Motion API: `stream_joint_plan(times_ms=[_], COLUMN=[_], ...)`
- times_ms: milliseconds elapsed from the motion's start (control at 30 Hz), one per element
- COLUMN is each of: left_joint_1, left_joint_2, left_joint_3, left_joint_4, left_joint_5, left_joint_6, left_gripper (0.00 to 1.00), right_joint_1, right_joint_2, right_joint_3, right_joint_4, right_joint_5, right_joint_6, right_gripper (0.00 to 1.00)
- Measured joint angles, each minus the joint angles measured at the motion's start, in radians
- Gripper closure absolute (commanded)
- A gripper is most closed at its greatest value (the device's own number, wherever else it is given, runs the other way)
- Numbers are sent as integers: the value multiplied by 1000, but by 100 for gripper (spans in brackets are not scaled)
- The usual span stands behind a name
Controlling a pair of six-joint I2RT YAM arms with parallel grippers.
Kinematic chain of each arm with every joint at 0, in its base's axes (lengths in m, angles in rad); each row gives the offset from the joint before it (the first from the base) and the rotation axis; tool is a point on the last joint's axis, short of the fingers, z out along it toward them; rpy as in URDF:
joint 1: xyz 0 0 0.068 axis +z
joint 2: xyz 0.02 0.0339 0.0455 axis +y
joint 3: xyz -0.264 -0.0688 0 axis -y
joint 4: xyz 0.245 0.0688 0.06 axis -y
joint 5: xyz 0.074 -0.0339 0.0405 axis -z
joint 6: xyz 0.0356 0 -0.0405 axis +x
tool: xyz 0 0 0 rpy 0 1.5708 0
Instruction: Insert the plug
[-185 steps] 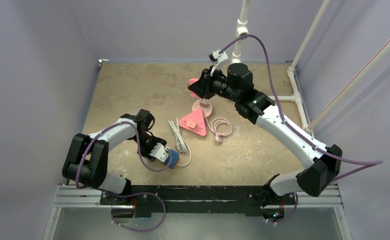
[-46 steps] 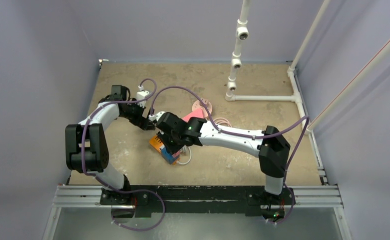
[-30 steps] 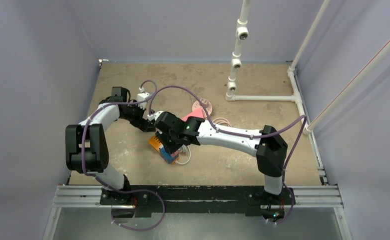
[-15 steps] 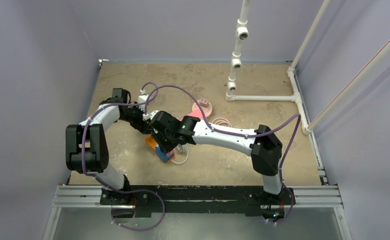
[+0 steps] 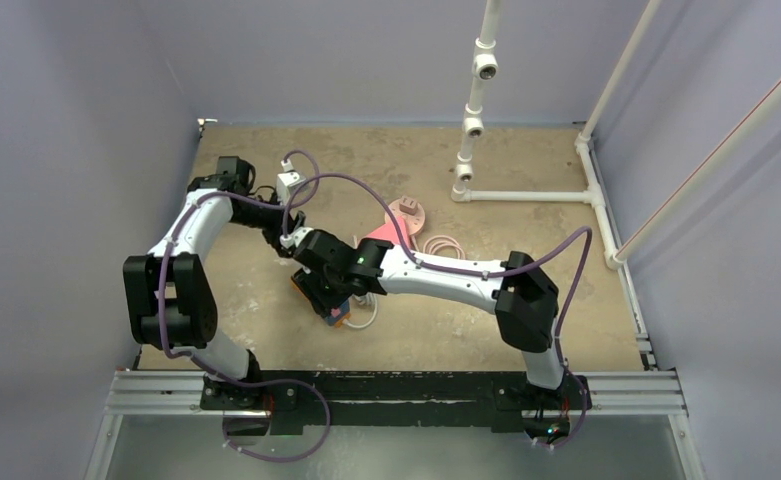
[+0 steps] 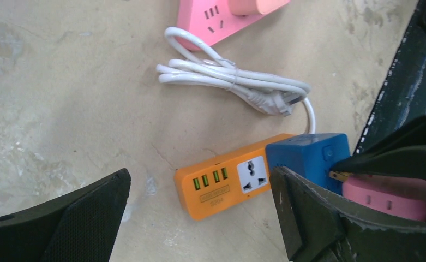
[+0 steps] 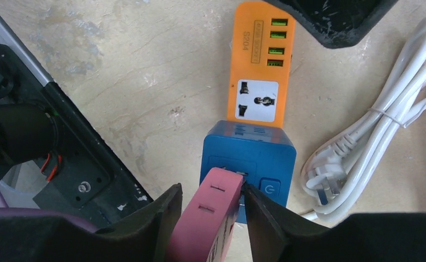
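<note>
Now the right hand (image 7: 211,192) is bracketing the flat pink plug (image 7: 209,215), grip unclear, its tip meeting the blue socket block (image 7: 249,150) of the orange power strip (image 7: 259,63); the left hand (image 6: 199,176) is hovering open, empty. Released unseated, the plug risks tipping out.

Lavender walls (image 5: 66,120), scuffed tan tabletop (image 5: 466,335)

- The counter (image 5: 256,300) is sandy brown and rough, with pale patches.
- An orange power strip (image 6: 227,183) with a blue end (image 6: 306,158) lies flat on it.
- A tied-up white cord (image 6: 232,82) lies just beside the strip.
- A pink three-sided socket block (image 6: 197,16), a pink round disc (image 5: 406,212) and a pink coiled cable (image 5: 446,245) lie near the middle.
- White pipes (image 5: 526,196) lie at the back right.
</note>
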Motion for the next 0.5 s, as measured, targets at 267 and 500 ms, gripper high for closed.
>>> stream_joint_plan(times_ms=[267, 500], left_joint_1=[0, 0], left_joint_2=[0, 0], left_joint_3=[2, -13], left_joint_4=[-72, -76], left_joint_5=[53, 68], left_joint_6=[42, 42], left_gripper=[1, 1], right_joint_1=[5, 5], right_joint_2=[0, -15], right_joint_3=[0, 0], right_joint_4=[0, -4], right_joint_5=[18, 18], right_joint_6=[3, 16], right_gripper=[50, 49])
